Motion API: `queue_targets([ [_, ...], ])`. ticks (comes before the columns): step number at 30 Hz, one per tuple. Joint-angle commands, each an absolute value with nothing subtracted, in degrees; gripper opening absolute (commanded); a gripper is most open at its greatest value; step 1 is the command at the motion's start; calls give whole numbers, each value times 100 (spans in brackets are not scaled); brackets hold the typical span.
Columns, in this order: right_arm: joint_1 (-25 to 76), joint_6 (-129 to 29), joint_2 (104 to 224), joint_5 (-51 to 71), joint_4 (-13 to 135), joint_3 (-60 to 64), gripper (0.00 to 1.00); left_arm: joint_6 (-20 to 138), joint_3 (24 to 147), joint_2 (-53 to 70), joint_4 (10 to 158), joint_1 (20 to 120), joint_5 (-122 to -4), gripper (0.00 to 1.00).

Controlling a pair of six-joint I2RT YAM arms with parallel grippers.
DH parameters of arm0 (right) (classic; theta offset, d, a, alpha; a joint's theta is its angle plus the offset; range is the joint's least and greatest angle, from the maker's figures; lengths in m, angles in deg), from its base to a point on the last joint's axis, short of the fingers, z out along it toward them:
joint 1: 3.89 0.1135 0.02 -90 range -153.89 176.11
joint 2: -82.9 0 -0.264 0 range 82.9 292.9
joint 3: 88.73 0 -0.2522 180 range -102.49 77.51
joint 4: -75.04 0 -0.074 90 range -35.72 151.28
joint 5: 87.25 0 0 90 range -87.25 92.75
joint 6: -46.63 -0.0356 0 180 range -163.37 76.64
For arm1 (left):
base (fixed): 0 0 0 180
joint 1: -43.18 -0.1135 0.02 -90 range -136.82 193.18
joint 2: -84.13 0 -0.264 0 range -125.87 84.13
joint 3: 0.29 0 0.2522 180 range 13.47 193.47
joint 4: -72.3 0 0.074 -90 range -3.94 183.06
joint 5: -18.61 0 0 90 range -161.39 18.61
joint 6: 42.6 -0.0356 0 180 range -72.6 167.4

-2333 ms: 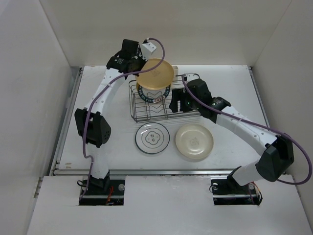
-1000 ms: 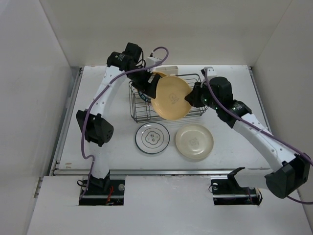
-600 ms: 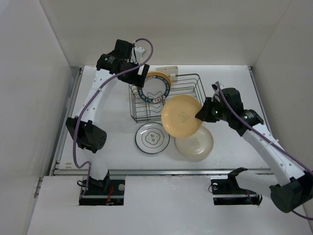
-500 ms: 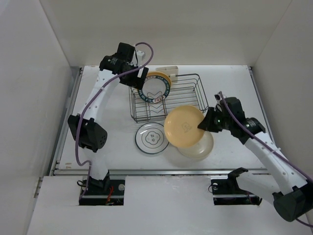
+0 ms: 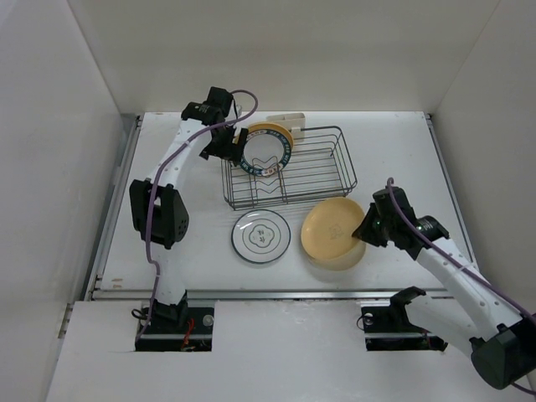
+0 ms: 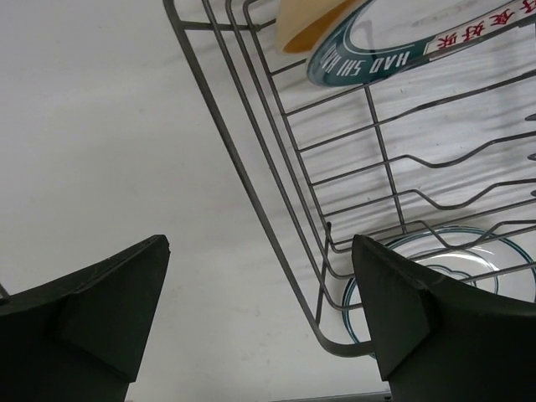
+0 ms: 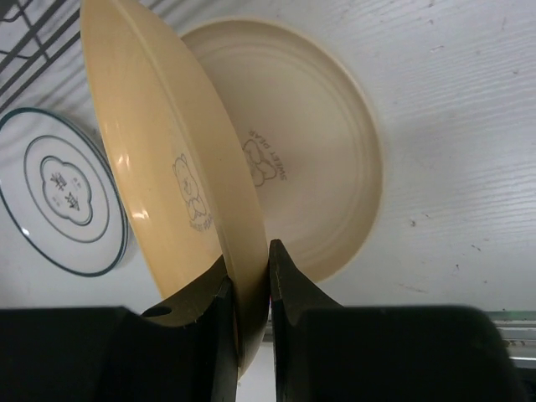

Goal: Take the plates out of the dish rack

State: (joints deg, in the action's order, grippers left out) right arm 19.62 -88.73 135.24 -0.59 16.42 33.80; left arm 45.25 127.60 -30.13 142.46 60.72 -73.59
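The right gripper [image 7: 249,283] clamped the yellow plate [image 7: 159,159] by its rim, tilted over the cream plate [image 7: 322,142] in front of the dish rack [image 5: 322,159]; the left gripper [image 6: 260,251] hung spread beside the rack's left wall

Table [image 5: 402,151]: dish rack [image 5: 289,180], 2 plates [image 5: 261,236]

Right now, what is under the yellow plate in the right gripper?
The cream plate, flat on the table. The tilted yellow plate covers most of it from above; the wrist view shows its centre print. Whether the two touch is hidden.
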Motion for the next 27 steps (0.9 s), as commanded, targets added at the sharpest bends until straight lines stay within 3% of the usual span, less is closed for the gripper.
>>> queue_targets([
  [1, 1914, -9188, 13511, -384, 1953, 3471, 0, 4634, 12650, -3056, 14240, 6094, -7175, 89],
  [5, 1914, -9188, 13511, -446, 1953, 3585, 2, 4512, 12581, -3241, 14240, 6094, -7175, 88],
  [7, 1914, -9188, 13564, -323, 2032, 3655, 20, 4511, 12580, -3312, 14240, 6094, -7175, 86],
  [8, 1914, -9188, 13616, -262, 2032, 3655, 34, 4459, 12580, -3390, 14240, 6094, -7175, 84],
  [9, 1914, -9240, 13617, -261, 2032, 3655, 66, 4459, 12580, -3452, 14240, 6094, -7175, 83],
  [11, 1914, -9241, 13695, -331, 2032, 3655, 81, 4459, 12580, -3453, 14292, 6094, -7175, 78],
  [16, 1914, -9241, 13967, -630, 1769, 3401, 90, 4283, 12527, -3619, 14292, 6094, -7235, 61],
  [17, 1914, -9241, 13968, -691, 1769, 3400, 90, 4231, 12527, -3689, 14292, 6094, -7236, 60],
  [23, 1914, -9188, 14231, -798, 1716, 3225, 90, 4089, 13087, -4006, 14354, 6094, -7472, 26],
  [27, 1914, -9057, 14355, -859, 1716, 3102, 90, 3966, 13695, -4348, 14354, 6094, -7718, 15],
])
